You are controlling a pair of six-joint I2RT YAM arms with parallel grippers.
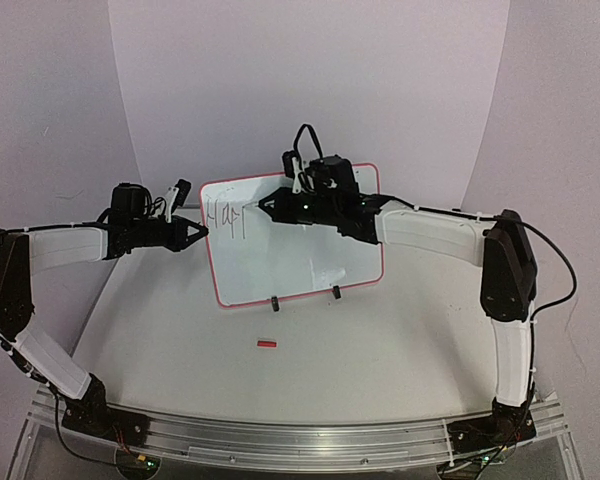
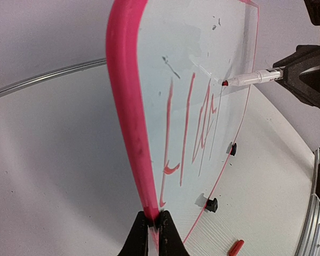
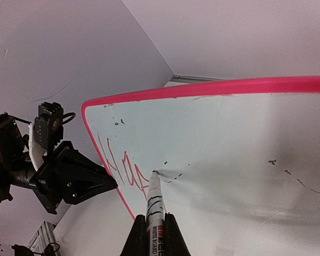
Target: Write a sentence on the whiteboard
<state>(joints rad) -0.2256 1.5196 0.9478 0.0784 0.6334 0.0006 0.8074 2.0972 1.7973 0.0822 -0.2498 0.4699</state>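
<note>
The whiteboard (image 1: 300, 265) stands upright on the table, white with a thin red frame (image 2: 125, 106). The sentence (image 1: 225, 218) is only partly written: red strokes reading "Hap" (image 3: 120, 168) near the board's upper left (image 2: 194, 128). My left gripper (image 1: 202, 232) is shut on the board's left edge (image 2: 153, 221). Across the board, my right gripper (image 1: 265, 207) is shut on a white marker (image 3: 154, 197). The marker's tip (image 2: 225, 82) touches the board just right of the last letter.
A small red marker cap (image 1: 267, 344) lies on the table in front of the board (image 2: 236, 247). Two black feet (image 1: 275, 303) (image 1: 335, 293) hold the board's bottom edge. A metal rail (image 1: 280, 440) runs along the near table edge.
</note>
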